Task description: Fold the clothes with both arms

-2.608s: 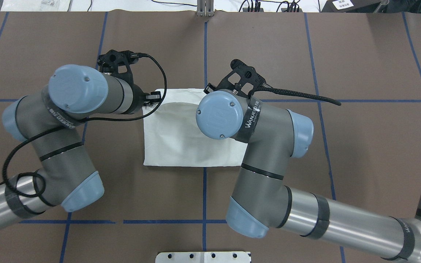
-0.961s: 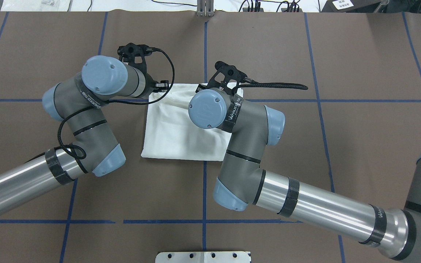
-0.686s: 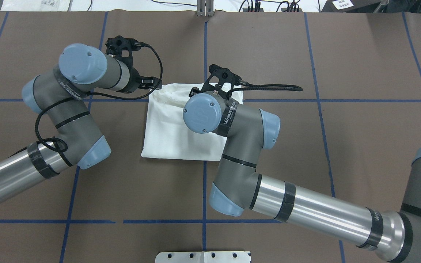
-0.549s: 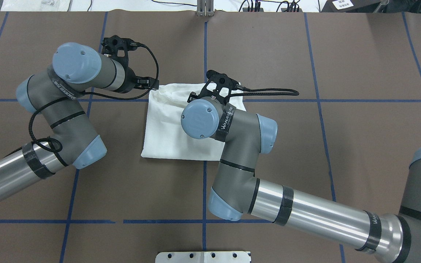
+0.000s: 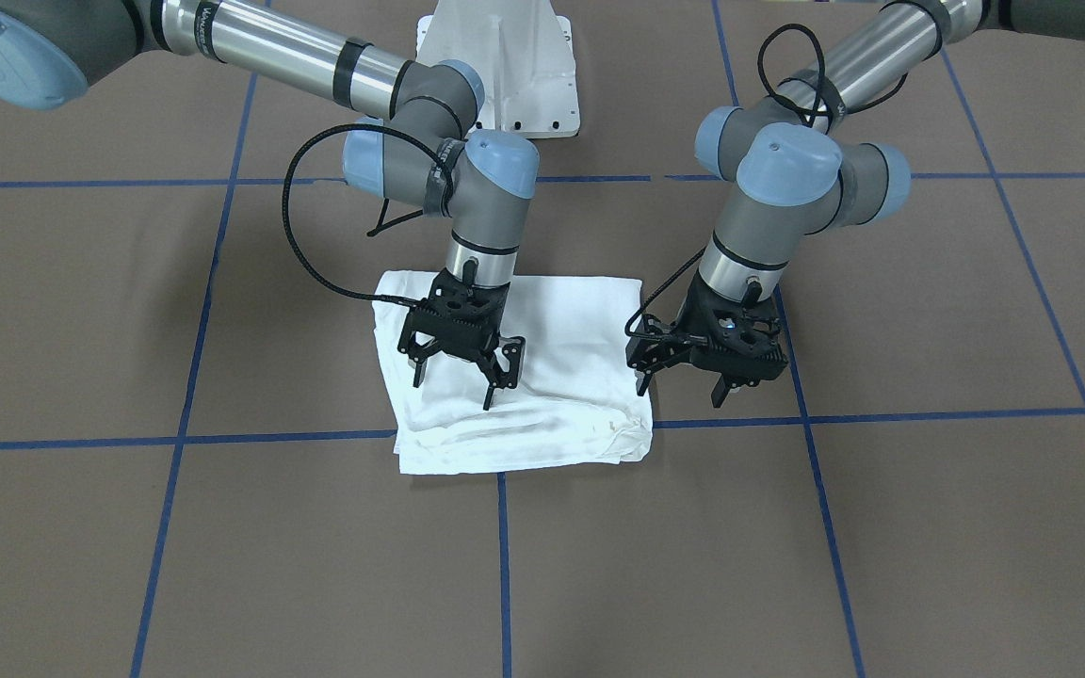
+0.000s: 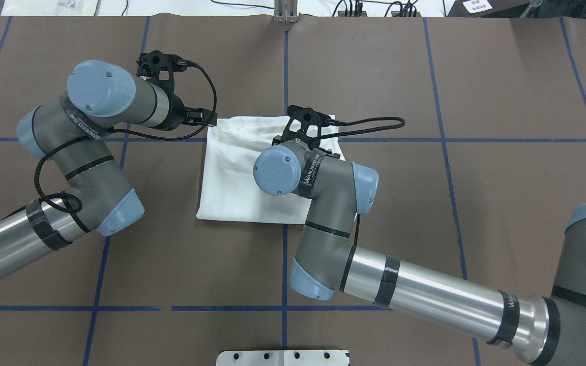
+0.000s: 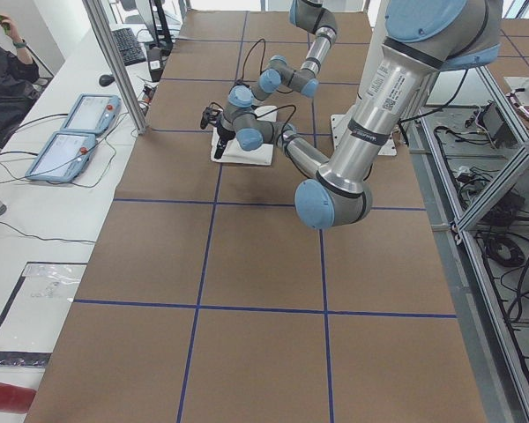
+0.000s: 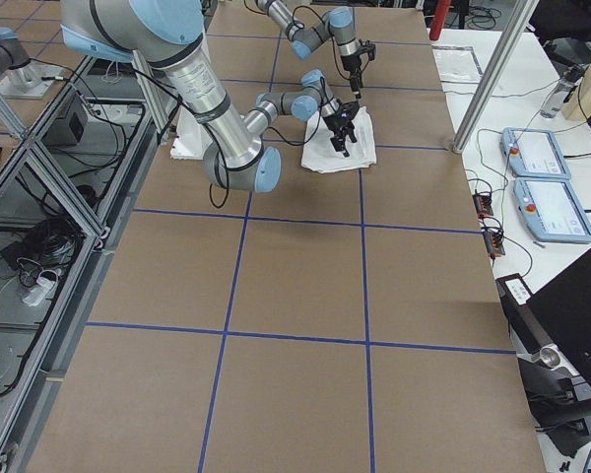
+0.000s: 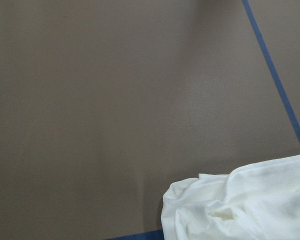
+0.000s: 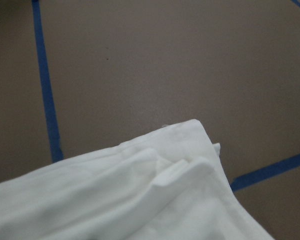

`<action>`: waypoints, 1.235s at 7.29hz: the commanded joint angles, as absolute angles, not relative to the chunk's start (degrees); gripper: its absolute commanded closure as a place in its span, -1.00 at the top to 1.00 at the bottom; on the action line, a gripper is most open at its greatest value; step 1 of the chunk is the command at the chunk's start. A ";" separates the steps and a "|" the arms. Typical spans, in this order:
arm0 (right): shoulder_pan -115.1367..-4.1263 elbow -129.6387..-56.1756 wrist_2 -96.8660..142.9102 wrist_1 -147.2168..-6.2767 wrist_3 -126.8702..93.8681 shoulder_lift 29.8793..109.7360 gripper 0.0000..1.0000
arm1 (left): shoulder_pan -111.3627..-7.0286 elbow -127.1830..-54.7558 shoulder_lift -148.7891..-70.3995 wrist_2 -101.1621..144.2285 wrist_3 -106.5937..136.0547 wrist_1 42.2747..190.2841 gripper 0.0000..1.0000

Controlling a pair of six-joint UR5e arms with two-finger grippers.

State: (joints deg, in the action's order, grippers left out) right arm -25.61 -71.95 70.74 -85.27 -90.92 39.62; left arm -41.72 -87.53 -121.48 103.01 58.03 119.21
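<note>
Shirt (image 6: pixel 232 178) folded, long axis left-right, rumpled edge on far side.

Two fixed cameras are looking steeply down on the table (image 6: pixel 527 76) from opposite sides, two are watching from far off at either end, and two wrist cameras are peering closely at corners of the white shirt (image 6: pixel 232 173), which all views are sharing.

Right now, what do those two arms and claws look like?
The left arm and right arm are silver-grey tubes with pale blue joint caps, black lettered bands, looping black cables. The left tool and right tool are black, two-fingered.
</note>
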 commanded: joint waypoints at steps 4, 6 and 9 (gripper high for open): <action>-34.52 -60.47 69.78 -85.87 -78.33 36.91 1.00 | -41.57 -87.63 -121.46 102.92 59.50 119.18 1.00; -37.78 -64.65 77.38 -85.26 -74.64 37.09 1.00 | -40.00 -87.71 -121.90 102.57 61.70 118.83 1.00; -37.88 -69.25 79.37 -85.17 -74.27 38.14 1.00 | -33.93 -85.97 -122.25 97.04 63.37 118.30 1.00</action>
State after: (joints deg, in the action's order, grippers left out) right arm -37.78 -67.87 78.86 -85.19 -74.42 37.69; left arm -35.63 -86.82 -122.09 98.88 62.97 118.47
